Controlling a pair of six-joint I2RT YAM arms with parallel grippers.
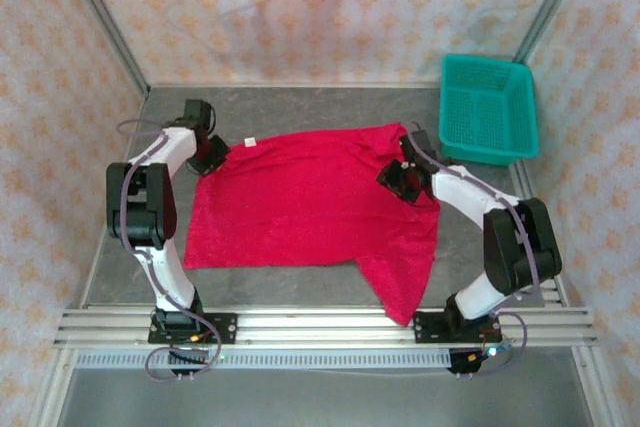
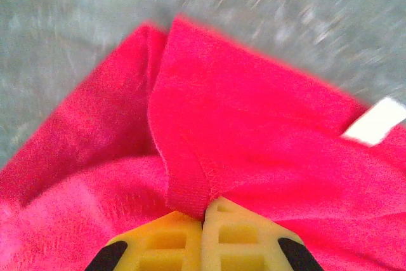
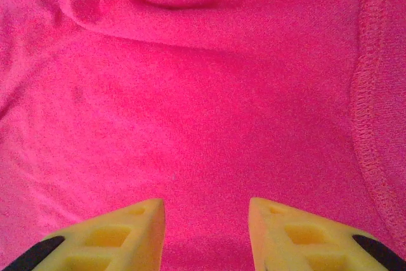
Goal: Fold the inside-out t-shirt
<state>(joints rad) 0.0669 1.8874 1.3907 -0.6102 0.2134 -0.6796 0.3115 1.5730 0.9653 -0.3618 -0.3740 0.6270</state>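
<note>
Walls point(image 1: 300, 7) papered in a pale peach pattern close in a grey table point(image 1: 300, 102), which fills the middle of the top view. At the bottom of that frame a metal rail point(image 1: 320, 325) carries both arm bases.

The red t-shirt point(image 1: 310, 207) lies spread flat over the centre of the table. One part trails down toward the lower right of the frame, its end lying on the rail beside the right arm's base.

The left arm point(image 1: 150, 207) rises along the left side of the frame, and the right arm point(image 1: 495, 237) bends in from the lower right. A teal mesh basket point(image 1: 488, 109) sits in the upper right, apart from the cloth.

The left gripper point(image 1: 212, 155) is at the shirt's upper left corner. In its wrist view, the left gripper point(image 2: 206, 206) at the bottom centre has its yellow fingers point(image 2: 238, 233) pressed together, pinching a hemmed fold of the t-shirt point(image 2: 254, 125).

The right gripper point(image 1: 398, 179) rests over the shirt's upper right part. In its wrist view, the right gripper point(image 3: 206, 214) has its fingers point(image 3: 127, 226) spread, with bare red cloth point(image 3: 203, 106) between them and nothing pinched.

A small white tag point(image 1: 247, 142) shows at the shirt's top edge near the left gripper. It sits at the right edge of the left wrist frame point(image 2: 377, 122). A stitched seam point(image 3: 368, 106) runs down the right side of the right wrist frame.
</note>
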